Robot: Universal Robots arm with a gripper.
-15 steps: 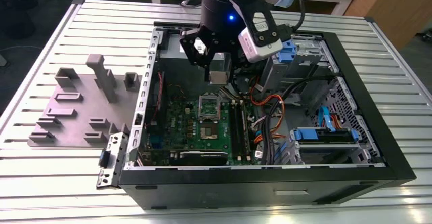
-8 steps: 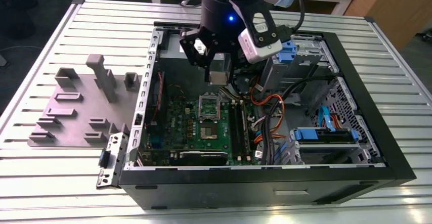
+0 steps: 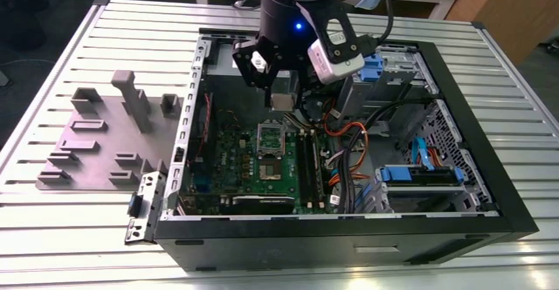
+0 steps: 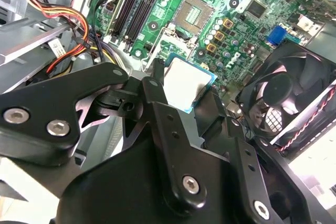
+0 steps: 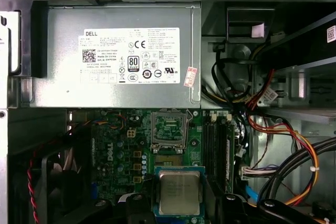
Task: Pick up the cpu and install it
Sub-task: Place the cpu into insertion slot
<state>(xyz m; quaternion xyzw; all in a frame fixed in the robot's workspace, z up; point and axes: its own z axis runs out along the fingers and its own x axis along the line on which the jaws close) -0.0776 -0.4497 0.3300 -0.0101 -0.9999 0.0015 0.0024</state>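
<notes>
Fingers (image 4: 210, 109) were clamped on the cpu (image 5: 179, 192), one black pad against each of two opposite edges, its silvery top facing up in both wrist views. They held it in the air inside the open computer case (image 3: 489, 219), above the green motherboard (image 3: 232, 165) and just short of the socket (image 5: 169, 128), whose metal frame stood open. To my eye the danger lay in so thin a pinch: if the chip sat tilted or slid between the pads, it could land crooked and bend the socket's contacts. The orange and black cables (image 3: 349, 139) close beside the arm might also snag it. A grey power supply (image 5: 115, 56) sat at the far end of the case. The case rested on a ribbed metal worktop (image 3: 88, 237), with a grey parts fixture (image 3: 96, 146) on the exterior view's left and wooden furniture (image 3: 493, 5) beyond.
</notes>
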